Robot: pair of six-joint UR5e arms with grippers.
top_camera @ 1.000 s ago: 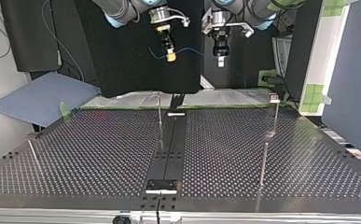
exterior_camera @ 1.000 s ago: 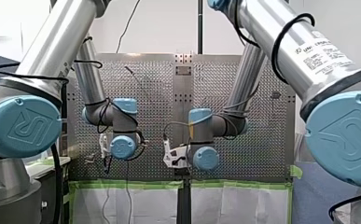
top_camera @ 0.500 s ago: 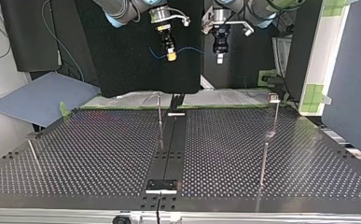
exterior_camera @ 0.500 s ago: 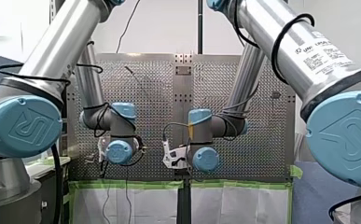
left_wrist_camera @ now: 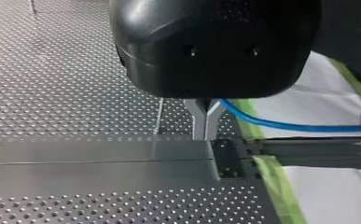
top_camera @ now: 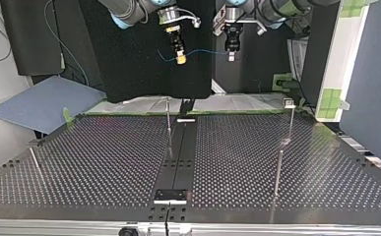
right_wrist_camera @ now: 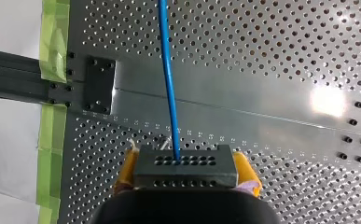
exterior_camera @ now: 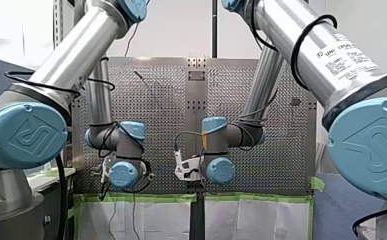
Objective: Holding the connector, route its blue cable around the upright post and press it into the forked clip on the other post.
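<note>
Yellow pads of my right gripper pinch the dark, rectangular, hole-dotted connector, from which the smooth blue cable runs to my left gripper, whose tapered metal fingers close on it above the perforated bench.

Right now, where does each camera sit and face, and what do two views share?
Front view: behind the shoulders, facing over the perforated table; shows my left arm, my right arm.
Top view: across the table, facing the arms; my right pincer at left, my left pincer at right.
Left wrist view: on my left wrist, facing the table past its pincer.
Right wrist view: on my right wrist, facing the table; its pincer holds the connector.
Shared: top and wrist views show the blue cable.
</note>
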